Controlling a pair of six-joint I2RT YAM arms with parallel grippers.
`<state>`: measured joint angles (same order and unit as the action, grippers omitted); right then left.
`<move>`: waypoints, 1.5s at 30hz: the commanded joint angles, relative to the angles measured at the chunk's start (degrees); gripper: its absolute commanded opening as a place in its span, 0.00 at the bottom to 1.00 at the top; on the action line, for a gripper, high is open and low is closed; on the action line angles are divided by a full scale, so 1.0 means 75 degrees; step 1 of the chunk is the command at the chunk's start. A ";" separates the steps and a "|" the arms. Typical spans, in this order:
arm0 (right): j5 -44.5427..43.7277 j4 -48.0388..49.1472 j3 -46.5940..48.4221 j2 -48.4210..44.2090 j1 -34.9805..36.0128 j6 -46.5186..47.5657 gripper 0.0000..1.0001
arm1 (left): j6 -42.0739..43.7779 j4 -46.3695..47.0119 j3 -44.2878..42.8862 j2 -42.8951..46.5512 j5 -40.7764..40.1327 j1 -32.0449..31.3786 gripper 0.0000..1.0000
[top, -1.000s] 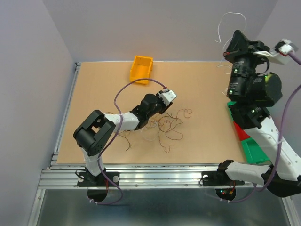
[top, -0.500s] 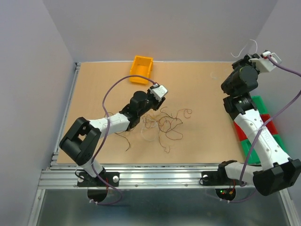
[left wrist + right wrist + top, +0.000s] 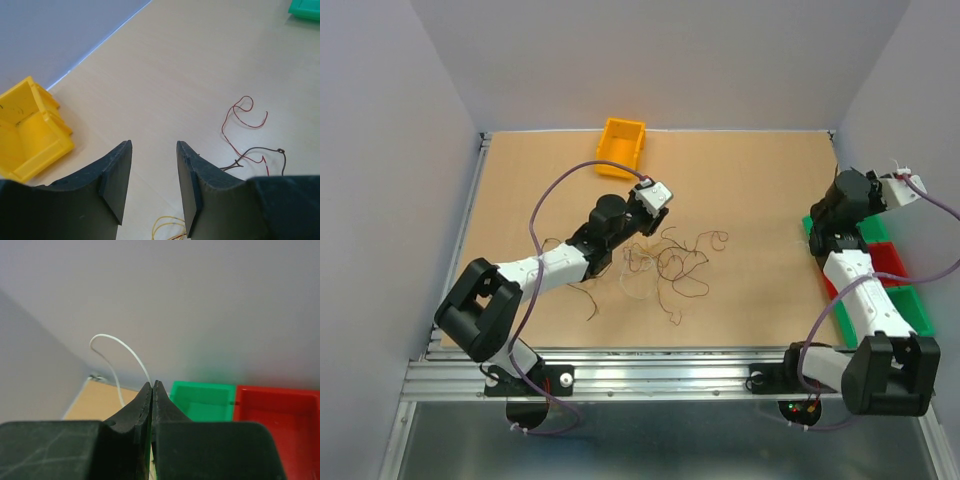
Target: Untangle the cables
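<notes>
Cables [image 3: 670, 262], thin curly wires in dark brown, tan and red, lie tangled near the middle of the brown tabletop [image 3: 770, 180], beside the left arm's end.

Left wrist: the left gripper [image 3: 154, 145] stands partly open, gripping nothing, with wire loops to its right.

Right wrist: the right gripper [image 3: 152, 385] is pinched shut on a thin white wire [image 3: 117, 342] arching upward, with a green plastic bin [image 3: 202, 397] beyond.

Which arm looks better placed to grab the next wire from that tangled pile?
Left. The left gripper is open just beside the cables, while the right gripper is shut on a white wire, away by the green bin.
</notes>
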<state>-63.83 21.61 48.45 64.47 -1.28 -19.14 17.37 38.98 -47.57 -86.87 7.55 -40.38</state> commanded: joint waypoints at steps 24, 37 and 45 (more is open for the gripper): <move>-0.0663 -0.0584 0.1309 0.0098 -0.1142 -0.1084 0.01 | -0.0019 0.0228 0.0073 0.0403 0.0306 -0.0007 0.52; -0.0852 -0.0385 0.2259 0.0756 -0.1634 -0.0554 0.00 | 0.0005 0.0205 0.0027 0.0298 0.0364 -0.0018 0.52; -0.0841 -0.0303 0.2119 0.1201 -0.1798 -0.0986 0.01 | 0.0005 0.0205 0.0038 0.0333 0.0446 -0.0018 0.52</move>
<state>-67.85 17.34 62.41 71.94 -13.56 -24.14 17.26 38.68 -46.50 -84.68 10.11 -40.38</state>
